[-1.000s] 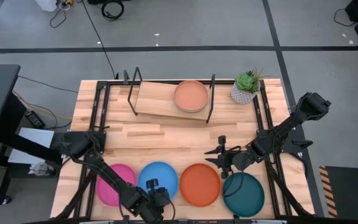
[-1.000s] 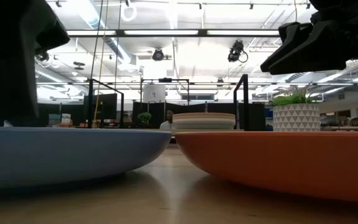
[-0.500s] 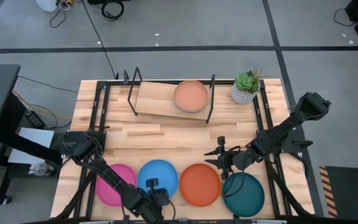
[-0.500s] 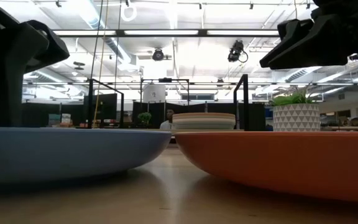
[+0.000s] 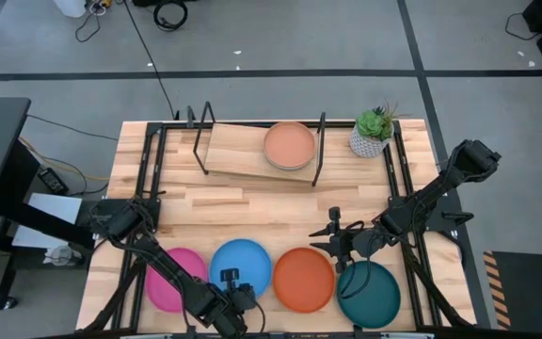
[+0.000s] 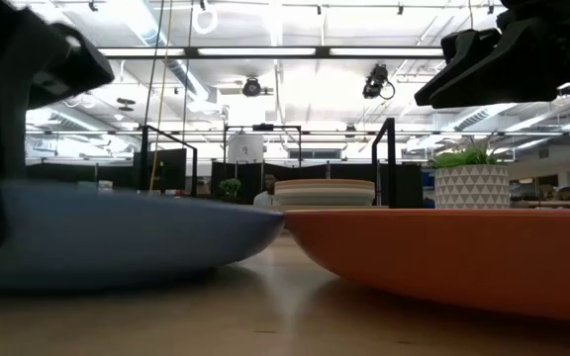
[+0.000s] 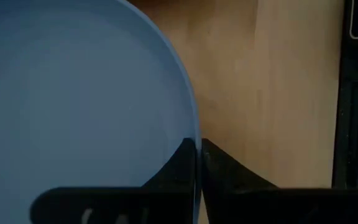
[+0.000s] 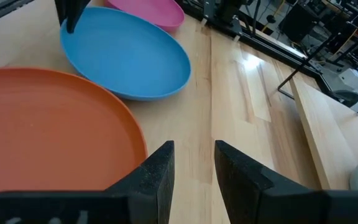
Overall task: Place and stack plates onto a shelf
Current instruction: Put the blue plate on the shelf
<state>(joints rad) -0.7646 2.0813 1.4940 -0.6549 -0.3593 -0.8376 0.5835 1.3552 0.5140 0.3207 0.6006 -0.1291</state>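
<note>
The blue plate lies in the near row between the magenta plate and the orange plate; the dark teal plate is at the right end. My left gripper is shut on the blue plate's near rim. My right gripper hangs open over the bare table beside the orange plate's far right rim. At the far side, the shelf carries a stack of plates with a tan one on top. My left gripper pinches the blue plate's rim at its near edge, one finger inside the dish and one outside. The fingers slant down from the near side, across the rim. The plate sits low on the table; whether its near edge is raised, I cannot tell.
A potted plant stands right of the shelf. Black frame rails run along the table's left and right sides. Bare wood lies between the plate row and the shelf.
My left gripper has shut on the blue plate's near rim. The plate has shifted a little toward the far side and the orange plate, and shows blurred in the low view.
</note>
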